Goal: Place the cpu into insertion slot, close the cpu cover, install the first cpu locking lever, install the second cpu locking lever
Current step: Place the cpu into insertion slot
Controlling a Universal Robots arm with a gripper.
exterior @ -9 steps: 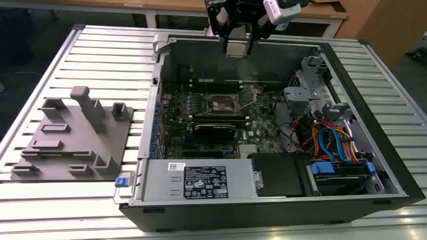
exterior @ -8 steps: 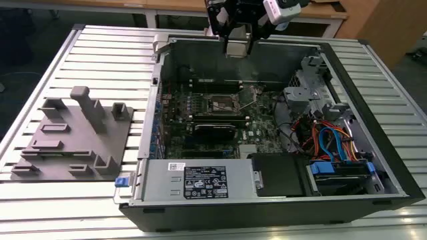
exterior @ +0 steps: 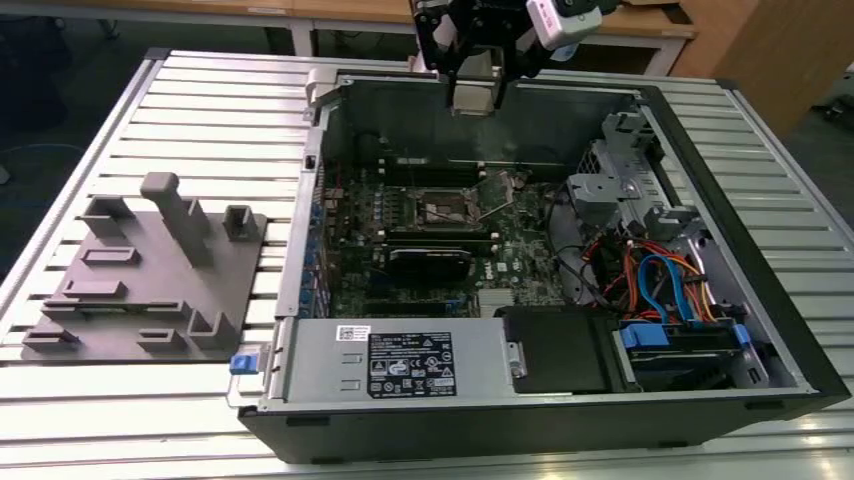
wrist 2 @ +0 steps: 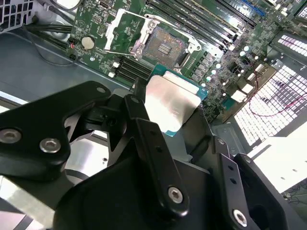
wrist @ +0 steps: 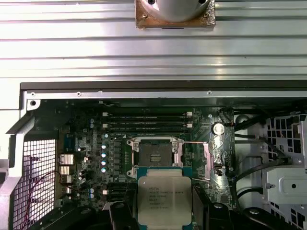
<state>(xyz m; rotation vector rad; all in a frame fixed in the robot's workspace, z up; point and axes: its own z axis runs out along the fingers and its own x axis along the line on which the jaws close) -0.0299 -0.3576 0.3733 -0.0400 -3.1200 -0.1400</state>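
Gripper [exterior: 477, 97] fingers pinched one cpu [wrist: 164, 201] by opposite edges, well clear of one uncovered insertion slot [wrist: 154, 154].

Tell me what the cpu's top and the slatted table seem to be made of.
The cpu top looks like dull silver-grey metal, with soft glare, on a green board rim. The table is probably aluminium: pale ribbed slats, matte sheen.

Even diffuse overhead lighting, strong glare on the cpu [wrist 2: 172, 103] clamped in the gripper [wrist 2: 169, 116], washed-out highlights on the ribbed table [wrist: 96, 48] beyond the gripper, soft shadow inside the computer case [exterior: 561, 125] below the gripper
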